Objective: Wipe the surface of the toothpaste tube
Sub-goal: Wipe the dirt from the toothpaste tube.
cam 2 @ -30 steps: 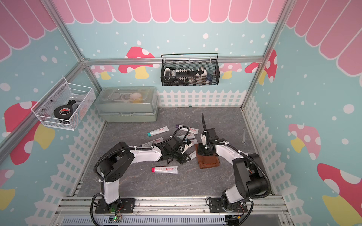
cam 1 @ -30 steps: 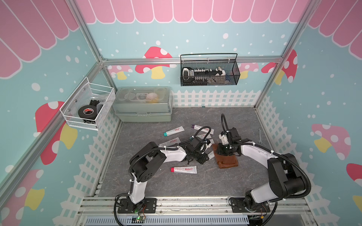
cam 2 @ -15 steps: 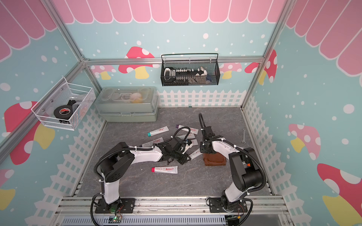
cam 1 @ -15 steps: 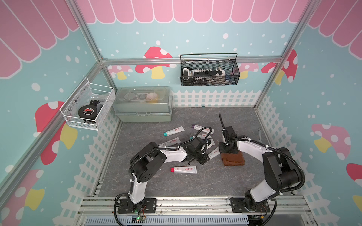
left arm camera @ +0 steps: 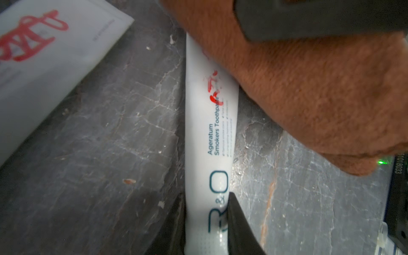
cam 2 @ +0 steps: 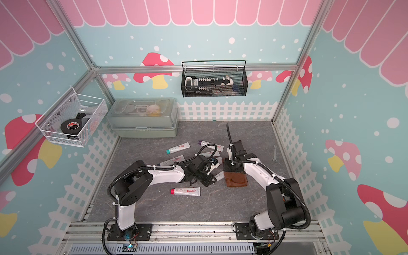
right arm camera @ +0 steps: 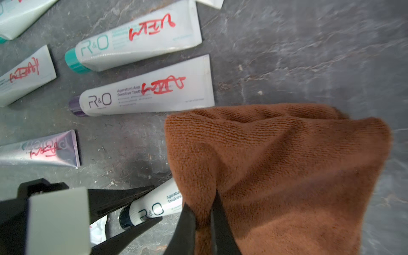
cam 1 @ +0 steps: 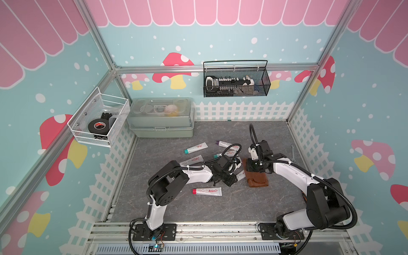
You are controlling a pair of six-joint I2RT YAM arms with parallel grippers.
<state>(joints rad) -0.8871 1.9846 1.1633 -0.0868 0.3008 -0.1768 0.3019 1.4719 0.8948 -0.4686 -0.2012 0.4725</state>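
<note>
A white toothpaste tube (left arm camera: 209,132) with a dark cap lies on the grey floor, and my left gripper (left arm camera: 206,198) is shut on its cap end. In the right wrist view the same tube (right arm camera: 154,207) shows between the left gripper's black fingers (right arm camera: 123,198). My right gripper (right arm camera: 202,203) is shut on a brown cloth (right arm camera: 276,165). The cloth (left arm camera: 309,99) lies over the tube's far half and hides most of its red scribble. In both top views the cloth (cam 1: 257,180) (cam 2: 236,180) sits just right of the left gripper (cam 1: 229,178).
Other scribbled tubes lie nearby: a red-capped one (cam 1: 206,191) in front, a teal-capped one (cam 1: 196,147) and a purple-capped one (cam 1: 223,144) behind. A lidded box (cam 1: 161,117) stands at the back left. A small wrench (cam 1: 293,152) lies by the right fence.
The right gripper dragged the cloth to the right off the tube, then back left onto it. The left gripper has kept its hold without moving.
</note>
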